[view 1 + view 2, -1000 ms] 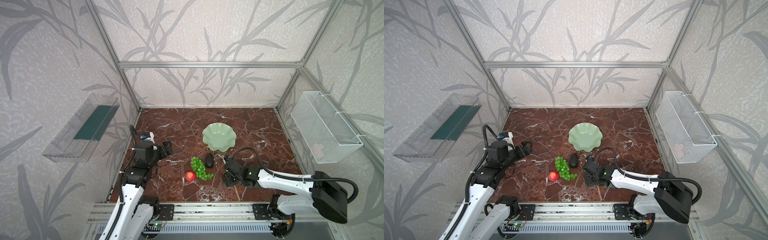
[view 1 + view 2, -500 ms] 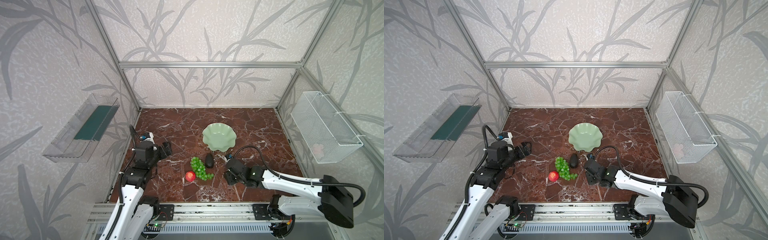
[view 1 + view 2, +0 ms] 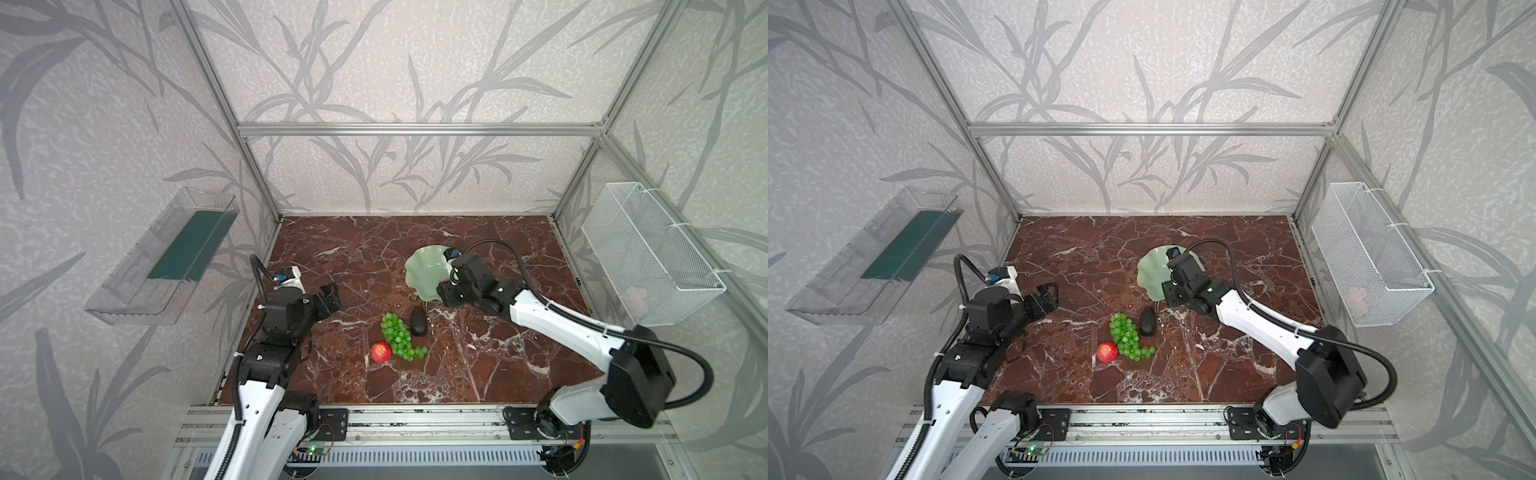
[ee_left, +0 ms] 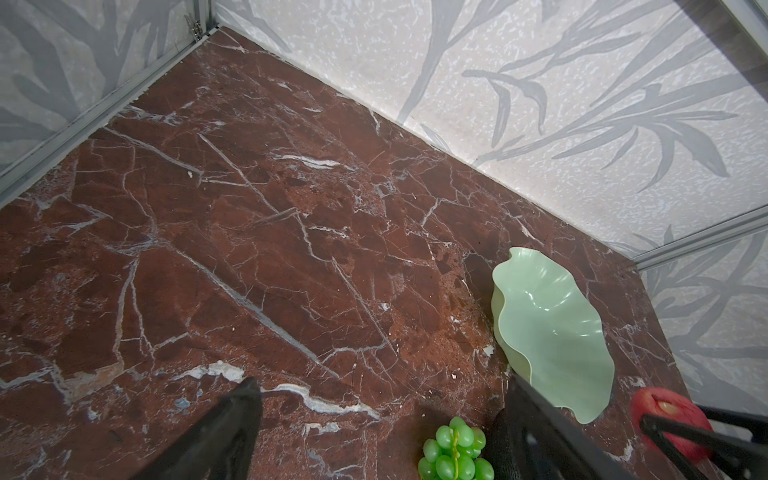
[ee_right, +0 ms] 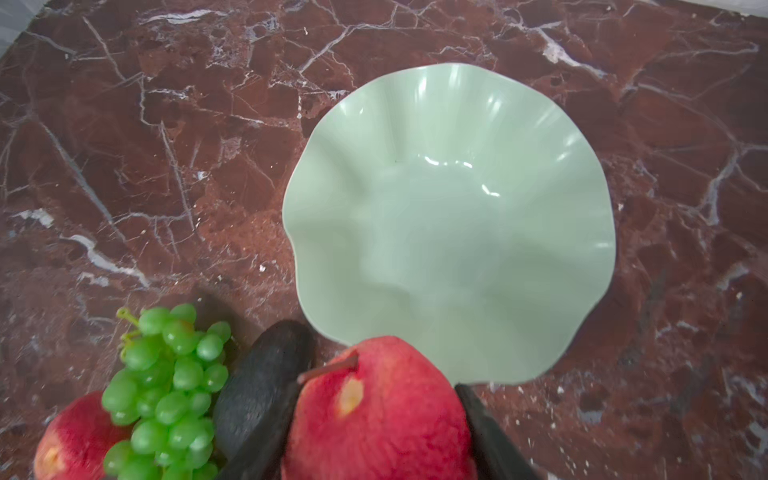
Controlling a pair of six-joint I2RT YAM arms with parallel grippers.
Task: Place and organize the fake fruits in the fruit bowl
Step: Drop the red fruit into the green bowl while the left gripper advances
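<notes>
We swung our right gripper (image 5: 374, 390) from beside the avocado (image 3: 419, 322) to the fruit bowl (image 5: 449, 216), clamping a red apple (image 5: 374, 428); our left gripper (image 4: 382, 380) gaped wide.

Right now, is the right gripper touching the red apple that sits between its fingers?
Touching. The right wrist view shows the right gripper closed on the red apple: both black fingers press against its sides, with no gap on either side.

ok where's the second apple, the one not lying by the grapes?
The apple is held in the right gripper at the fruit bowl rim nearest the avocado, seen in the right wrist view; in both top views the gripper hides it.
</notes>
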